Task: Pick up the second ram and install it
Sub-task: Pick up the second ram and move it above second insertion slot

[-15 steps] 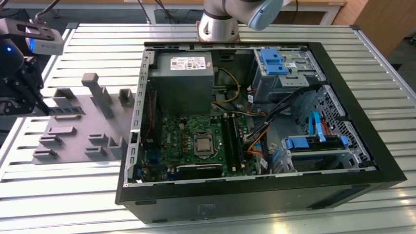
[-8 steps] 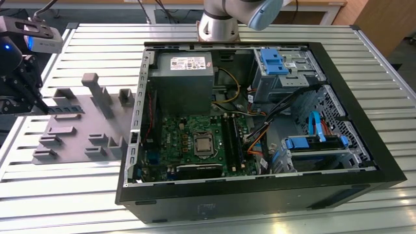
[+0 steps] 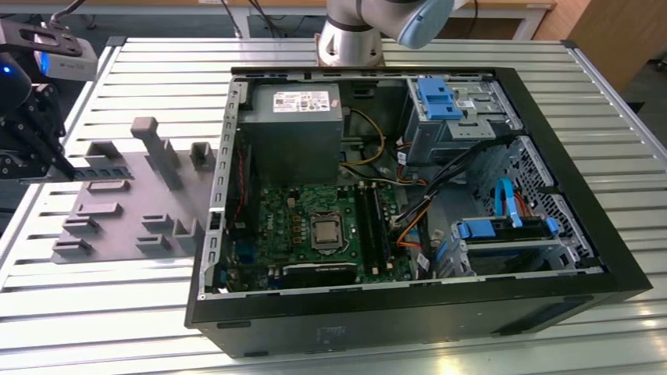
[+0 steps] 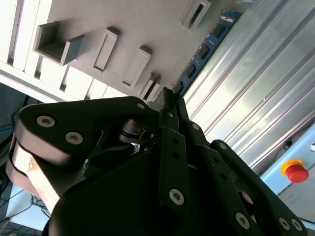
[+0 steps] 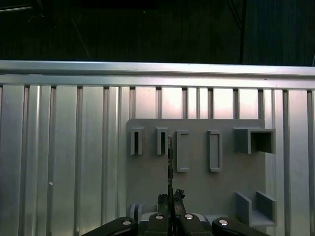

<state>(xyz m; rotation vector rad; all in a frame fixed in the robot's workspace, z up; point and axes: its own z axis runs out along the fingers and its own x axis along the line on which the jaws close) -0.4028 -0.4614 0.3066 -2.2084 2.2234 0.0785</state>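
Grey fixture point(image 3: 130, 209) beside an open computer case point(image 3: 417, 312) — both on slatted table point(image 3: 105, 312).

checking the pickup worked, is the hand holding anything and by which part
Yes: the hand is shut on the second ram, pinching it at one end; the rest of the stick juts out beyond it.

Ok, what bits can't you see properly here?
The second ram's held end: hidden inside the gripper, second wrist view.
Its chips: edge-on in the first wrist view.
The gripper's body: cut off by the exterior view's left edge.
The motherboard's memory slots: too small, exterior view.
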